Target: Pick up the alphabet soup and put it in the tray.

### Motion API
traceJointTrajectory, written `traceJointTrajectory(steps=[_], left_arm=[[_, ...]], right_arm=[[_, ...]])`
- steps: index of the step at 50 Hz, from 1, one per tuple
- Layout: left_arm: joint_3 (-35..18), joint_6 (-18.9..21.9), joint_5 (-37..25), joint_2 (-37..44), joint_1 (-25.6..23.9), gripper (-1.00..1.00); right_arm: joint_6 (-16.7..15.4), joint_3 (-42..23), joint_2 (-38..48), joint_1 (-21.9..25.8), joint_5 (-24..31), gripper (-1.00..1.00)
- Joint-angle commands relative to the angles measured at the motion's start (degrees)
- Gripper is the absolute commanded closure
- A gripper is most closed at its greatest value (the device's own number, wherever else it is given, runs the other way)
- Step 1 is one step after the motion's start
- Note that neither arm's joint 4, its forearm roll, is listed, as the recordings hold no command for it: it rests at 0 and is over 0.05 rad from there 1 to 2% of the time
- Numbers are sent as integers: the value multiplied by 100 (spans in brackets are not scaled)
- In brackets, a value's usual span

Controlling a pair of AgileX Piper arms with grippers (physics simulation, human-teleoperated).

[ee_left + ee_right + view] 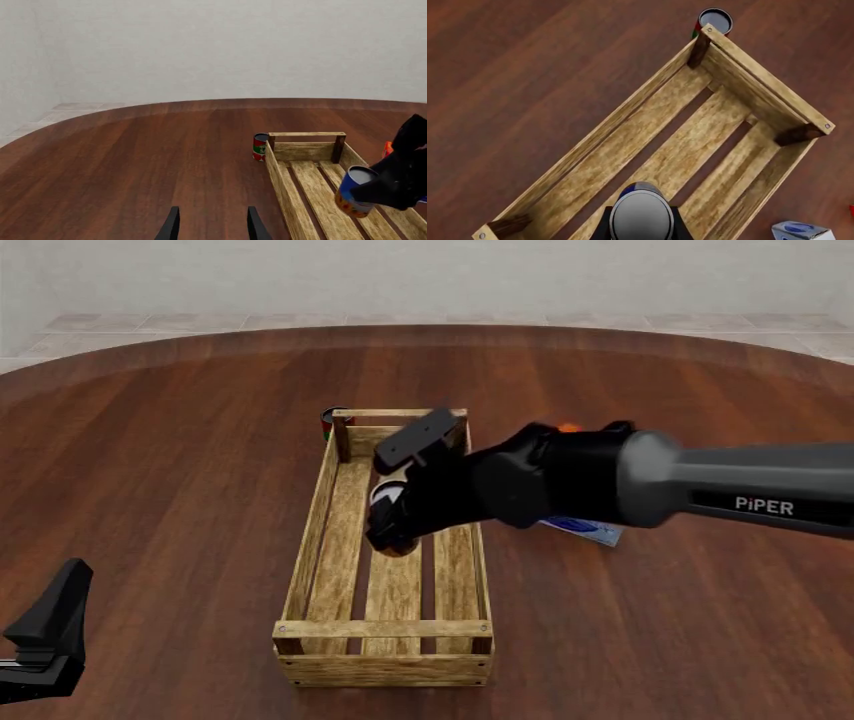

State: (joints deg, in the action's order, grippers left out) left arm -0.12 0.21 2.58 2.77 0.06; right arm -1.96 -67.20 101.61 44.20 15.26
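So the right tool point(395, 525) was clamped on the alphabet soup point(354, 192), holding it up over the middle slats of the tray point(310, 550), inside the walls but not touching the bottom from what I could see. In the left wrist view the can looked tilted, so my worry was that if it got dropped from there it would land on its edge, roll along the slats, or tip onto its side; a slat gap could catch the rim too. Lowering without straightening could also bump the arm on a long wall. The left tool point(211, 227) sat parked well away from everything, fingers spread and holding nothing. Count-wise: one tray, one alphabet soup, one dark can with a red and green label point(259, 146) standing just outside the far corner post, one blue-and-white box point(802, 232) on the table point(160, 460) beside the tray, plus a bit of something orange point(387, 148) I couldn't identify.
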Motion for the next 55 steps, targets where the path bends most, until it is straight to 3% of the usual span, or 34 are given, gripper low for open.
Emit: traceJointTrajectory(steps=[1, 44, 45, 55], left_arm=[[-1, -2, -21, -21, -5, -100], [-1, -1, -22, -22, -5, -100], [-1, 0, -22, -22, -5, -100], [-1, 0, -21, -21, -5, -100]], right_arm=[[134, -94, 278, 16, -143, 100], [254, -133, 712, -85, -286, 100], [252, -127, 711, -88, -277, -100], [248, -76, 632, -148, -293, -100]])
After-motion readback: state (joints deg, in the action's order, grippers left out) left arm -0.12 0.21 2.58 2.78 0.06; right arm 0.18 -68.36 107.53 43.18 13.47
